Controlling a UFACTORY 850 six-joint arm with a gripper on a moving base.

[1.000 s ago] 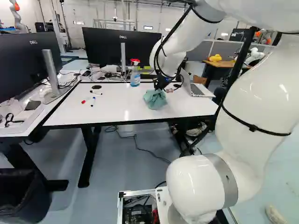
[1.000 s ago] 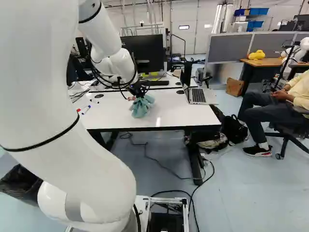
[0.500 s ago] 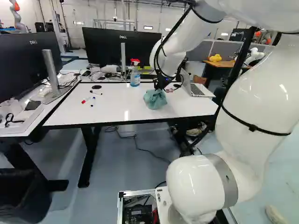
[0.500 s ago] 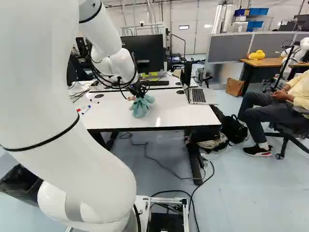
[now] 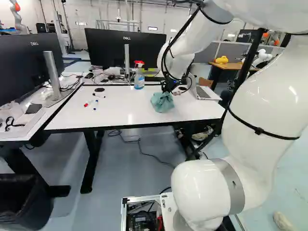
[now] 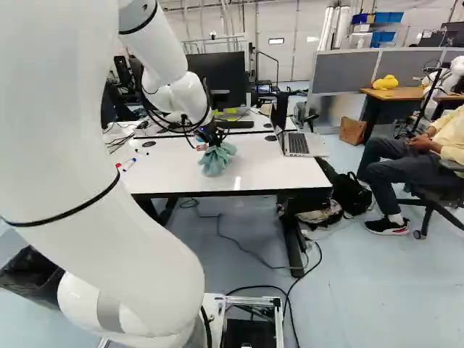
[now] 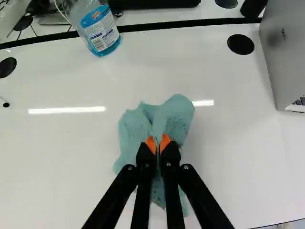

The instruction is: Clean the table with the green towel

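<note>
I'm looking at a white counter (image 5: 120,113) with black edging. The spray bottle (image 5: 139,80) is standing near its far edge. Right of that bottle, an open laptop (image 6: 298,144) is sitting; nearer me than the bottle and slightly right, the green towel (image 7: 174,114) is held bunched in my gripper. Markers (image 5: 86,105) are lying scattered to the bottle's left.

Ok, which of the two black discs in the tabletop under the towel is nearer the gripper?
The disc beside the laptop; the other disc lies farther off, to the left of the spray bottle.
</note>
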